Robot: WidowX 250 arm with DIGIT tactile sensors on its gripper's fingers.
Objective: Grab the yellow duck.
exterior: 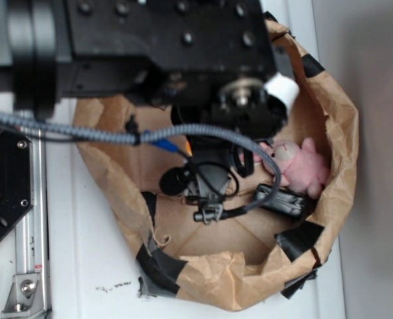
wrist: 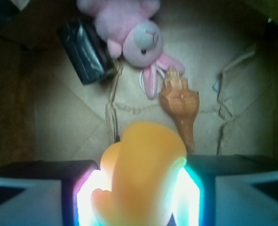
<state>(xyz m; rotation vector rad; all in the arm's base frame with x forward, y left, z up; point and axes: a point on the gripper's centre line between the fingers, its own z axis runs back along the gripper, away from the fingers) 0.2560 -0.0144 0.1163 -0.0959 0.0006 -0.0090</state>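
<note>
A brown paper bag [exterior: 329, 126], its rim rolled down and patched with black tape, stands on the white surface [exterior: 83, 266]. In it lie a pink plush bunny [wrist: 131, 33], a black box [wrist: 84, 49] touching the bunny's side, and an orange-brown spiral seashell [wrist: 178, 106] just beyond the hand [wrist: 141, 188]. The hand's two fingers [wrist: 35, 193] pinch the yellow duck [wrist: 141, 176] from both sides. The duck fills the gap between them, blurred, glossy and orange-yellow; its beak and eye cannot be made out.

White table [exterior: 90, 266], brown paper bag [exterior: 329, 133] on it, metal rail [exterior: 30, 239] at its edge
</note>
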